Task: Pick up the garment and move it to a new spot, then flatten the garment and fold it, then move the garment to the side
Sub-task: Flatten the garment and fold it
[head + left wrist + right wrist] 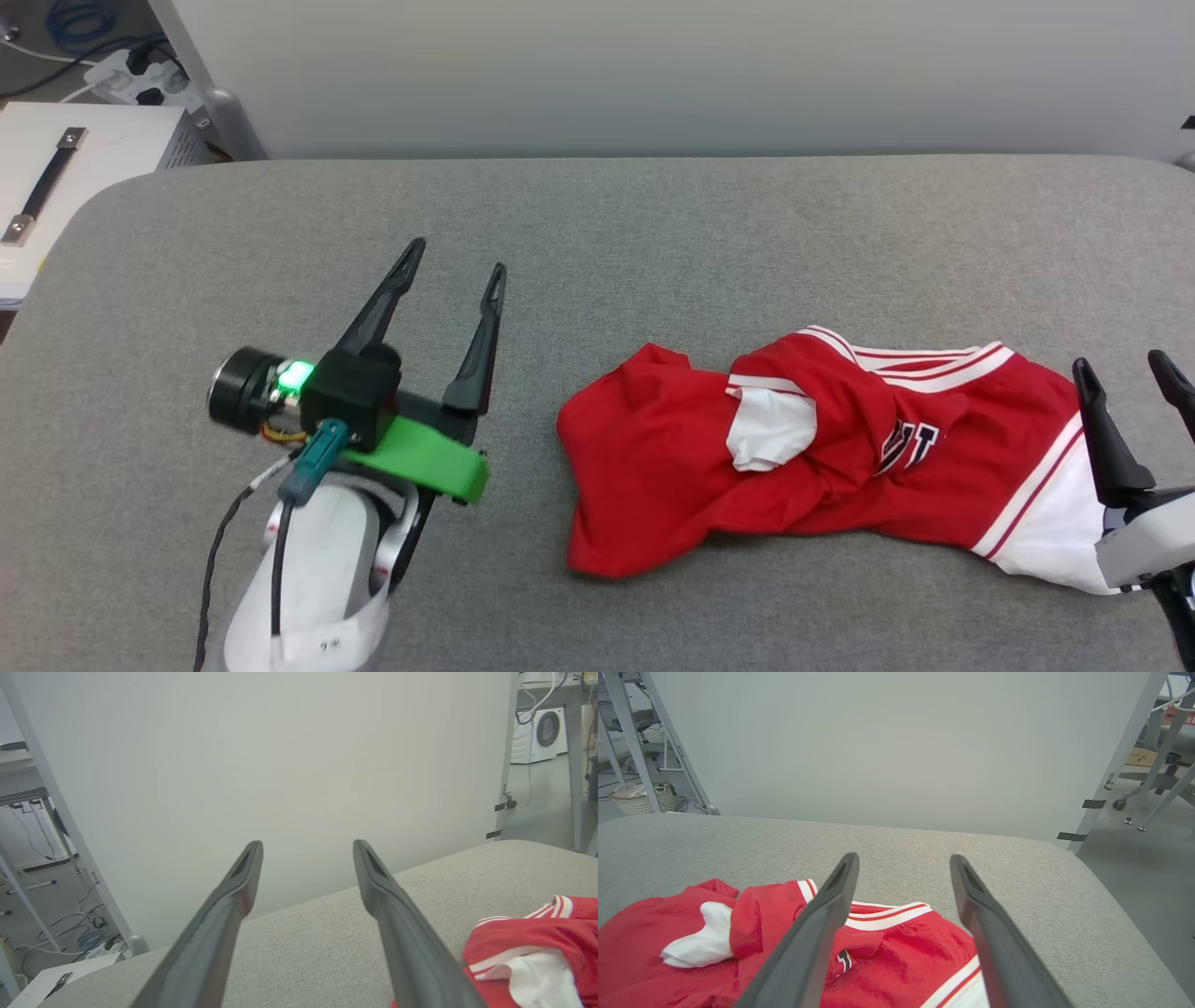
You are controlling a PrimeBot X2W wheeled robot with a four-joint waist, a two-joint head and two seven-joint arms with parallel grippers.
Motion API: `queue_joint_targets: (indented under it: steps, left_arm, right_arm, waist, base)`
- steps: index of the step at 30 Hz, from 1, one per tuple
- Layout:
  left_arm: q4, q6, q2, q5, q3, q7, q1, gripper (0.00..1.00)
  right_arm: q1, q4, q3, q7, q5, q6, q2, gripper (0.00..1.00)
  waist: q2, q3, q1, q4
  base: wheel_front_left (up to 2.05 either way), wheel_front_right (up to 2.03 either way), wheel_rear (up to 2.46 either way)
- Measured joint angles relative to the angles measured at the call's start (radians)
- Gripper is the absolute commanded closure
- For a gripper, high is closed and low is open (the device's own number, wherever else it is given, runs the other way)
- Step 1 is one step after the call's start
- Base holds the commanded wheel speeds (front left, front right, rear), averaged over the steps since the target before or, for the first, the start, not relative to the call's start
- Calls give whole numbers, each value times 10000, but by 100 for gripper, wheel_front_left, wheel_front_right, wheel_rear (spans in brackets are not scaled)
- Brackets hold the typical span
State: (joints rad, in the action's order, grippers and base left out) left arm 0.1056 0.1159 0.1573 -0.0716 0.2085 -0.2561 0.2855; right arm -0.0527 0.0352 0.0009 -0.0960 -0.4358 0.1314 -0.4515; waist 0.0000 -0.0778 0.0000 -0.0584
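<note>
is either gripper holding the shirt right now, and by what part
Nothing is held. The left gripper and right gripper are open; the shirt lies loose.

a grey cloth-covered table [653, 233] backs onto a plain pale panel [653, 75] at twelve o'clock. at ten o'clock sits a white case [103, 149] with a black handle, a power strip [140, 84] behind it.

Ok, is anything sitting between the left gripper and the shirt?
Nothing visible. The open left gripper and the crumpled shirt have just a stretch of grey padded surface between them; the shirt lies to the gripper's right.
</note>
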Motion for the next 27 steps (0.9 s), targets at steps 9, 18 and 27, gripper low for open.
queue_joint_targets:
  steps: [9, 18, 27]
  left_arm:
    - [1356, 121, 1256, -3781, 4324, 3035, 4272, 0]
    - [2226, 121, 1569, -7304, 7386, 7371, 7318, 0]
    - [2989, 123, 1440, -8286, 10232, 9311, 9017, 0]
  right_arm:
    - [166, -1544, -165, 924, 752, 0, 803, 0]
    - [-214, -1553, 221, 807, 823, 0, 907, 0]
    - [-959, -1202, 537, 353, 777, 2, 871, 0]
  waist:
    - [0, -525, 0, 525]
    - [0, -1357, 1, 1124]
    - [0, -2327, 1, 1766]
  base:
    - [0, 0, 0]
    - [0, 0, 0]
    - [0, 0, 0]
